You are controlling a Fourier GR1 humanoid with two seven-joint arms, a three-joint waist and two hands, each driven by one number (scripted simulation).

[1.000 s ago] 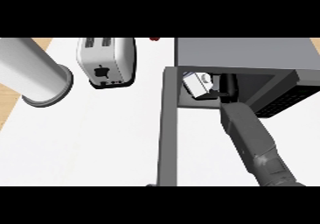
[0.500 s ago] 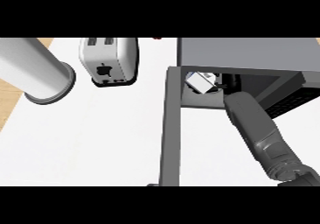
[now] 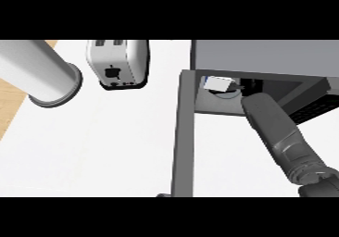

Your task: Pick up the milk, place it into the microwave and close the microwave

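The milk (image 3: 217, 83), a small white carton, is inside the open microwave (image 3: 268, 53) at the upper right, over the pale turntable plate (image 3: 229, 96). My right forearm (image 3: 275, 129) reaches up into the cavity. Only a dark bit of my right hand (image 3: 245, 85) shows, right beside the carton's right side; the forearm and the microwave's top hide the rest. Whether it holds the carton is not visible. The microwave door (image 3: 186, 139) stands open, running as a dark grey slab down toward the view's lower edge. My left hand is out of view.
A white toaster (image 3: 121, 62) stands at the back, left of the microwave. A tall pale cylinder (image 3: 39, 69) stands at the far left. The white counter (image 3: 97, 148) spreads left of the door, with a wooden strip (image 3: 7, 106) along its left edge.
My right forearm has pushed further up into the microwave. The milk now sits slightly deeper inside. The door has not moved.
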